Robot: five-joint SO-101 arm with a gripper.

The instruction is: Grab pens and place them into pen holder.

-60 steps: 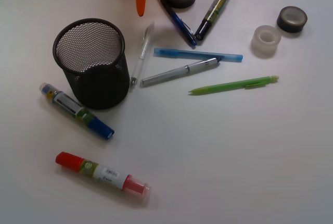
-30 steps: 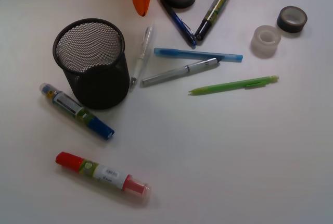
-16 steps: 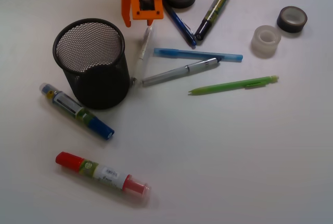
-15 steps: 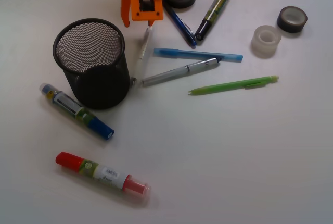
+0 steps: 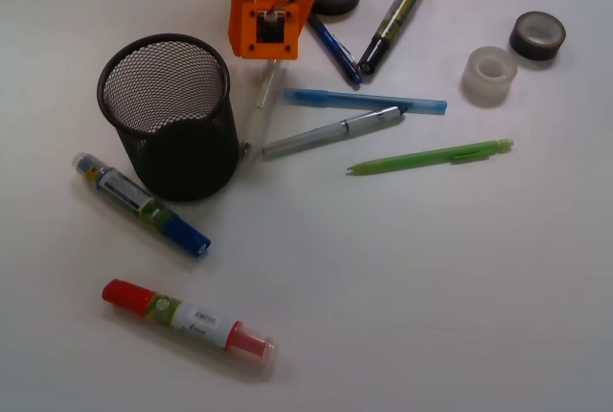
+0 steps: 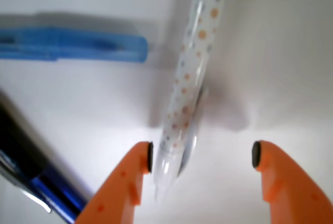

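Clear pen [image 6: 190,78] between open claw [image 6: 202,156] tips

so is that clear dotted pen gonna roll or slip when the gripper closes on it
Likely yes: the clear pen looks round and glossy, so it may roll on the smooth table. It lies against one finger of the open gripper, off centre, so closing probably nudges it sideways. It looks stiff and light.

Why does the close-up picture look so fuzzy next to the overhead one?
In the wrist view the camera sits very near: the clear pen and light blue pen are soft-edged, and the open gripper tips blur too, with a soft shadow beside the pen. The front view is sharper, with even light and faint shadows, as under the pen holder.
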